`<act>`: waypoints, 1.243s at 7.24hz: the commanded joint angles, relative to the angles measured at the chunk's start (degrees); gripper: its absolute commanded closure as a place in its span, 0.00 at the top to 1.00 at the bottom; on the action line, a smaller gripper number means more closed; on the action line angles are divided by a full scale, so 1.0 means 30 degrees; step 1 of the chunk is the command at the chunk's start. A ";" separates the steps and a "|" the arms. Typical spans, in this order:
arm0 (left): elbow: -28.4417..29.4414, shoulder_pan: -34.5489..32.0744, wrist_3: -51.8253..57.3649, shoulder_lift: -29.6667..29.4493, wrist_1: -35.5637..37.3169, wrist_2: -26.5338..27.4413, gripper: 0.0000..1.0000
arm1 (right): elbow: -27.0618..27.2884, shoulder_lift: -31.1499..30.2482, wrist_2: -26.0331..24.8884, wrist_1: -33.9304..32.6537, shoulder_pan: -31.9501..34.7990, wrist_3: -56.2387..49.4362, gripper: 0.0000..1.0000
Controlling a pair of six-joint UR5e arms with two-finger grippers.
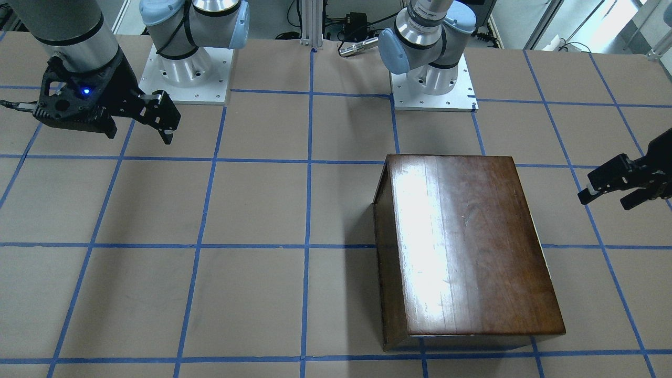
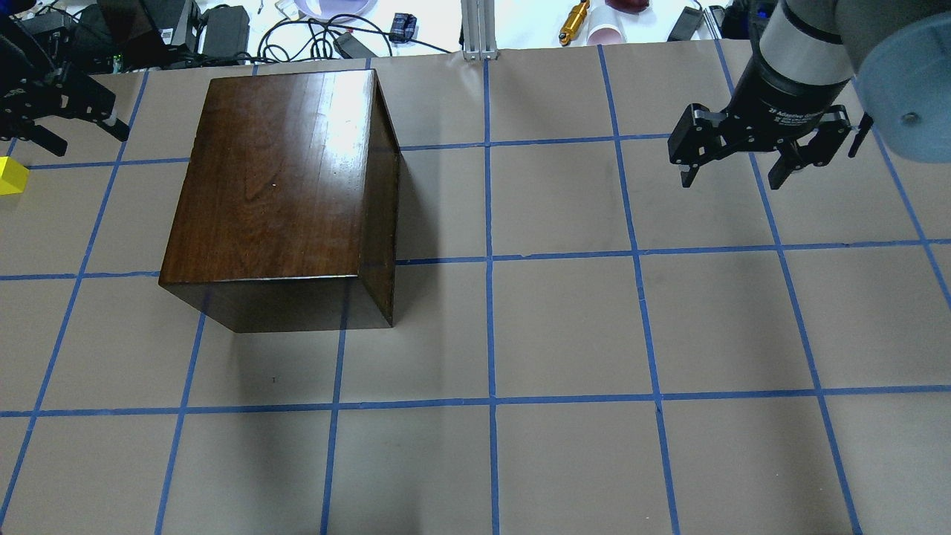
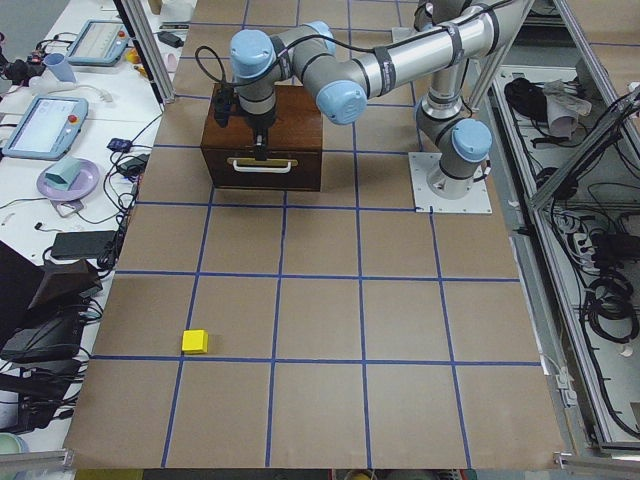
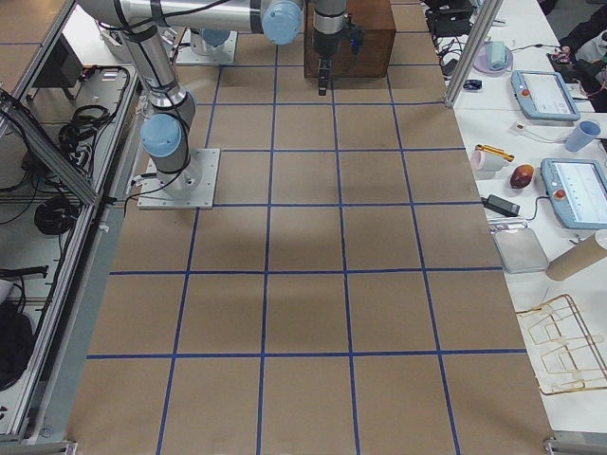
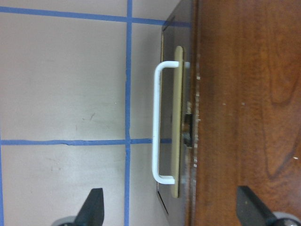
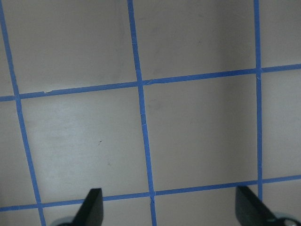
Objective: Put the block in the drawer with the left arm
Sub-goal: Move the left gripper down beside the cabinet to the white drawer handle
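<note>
The yellow block (image 2: 11, 176) lies on the table at the far left edge of the overhead view, well away from the box; it also shows in the exterior left view (image 3: 195, 341). The dark-brown wooden box (image 2: 275, 171) stands on the table. Its drawer (image 3: 262, 170) is shut, front panel flush. In the left wrist view the drawer's front (image 5: 178, 122) and white pull (image 5: 157, 122) are just ahead. My left gripper (image 2: 82, 136) is open and empty, hovering off the box's drawer end. My right gripper (image 2: 732, 178) is open and empty, above bare table far from the box.
The brown paper table has a blue tape grid (image 2: 487, 260). Cables, a cup and tools (image 2: 342, 30) lie beyond its far edge. The two arm bases (image 1: 430, 79) stand at the robot's side. Desks with tablets (image 4: 555, 95) flank the table.
</note>
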 commanded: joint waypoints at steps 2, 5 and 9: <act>-0.0047 0.0430 0.1297 -0.2342 0.1373 -0.1376 1.00 | -0.0006 -0.0001 0.0007 0.0000 0.0000 -0.0001 1.00; -0.0542 0.0401 0.1267 -0.3108 0.1697 -0.2404 1.00 | -0.0006 -0.0001 0.0007 0.0000 0.0000 -0.0001 1.00; -0.1333 0.0196 0.1062 -0.3726 0.1786 -0.2406 1.00 | -0.0006 -0.0001 0.0007 0.0000 0.0000 -0.0001 1.00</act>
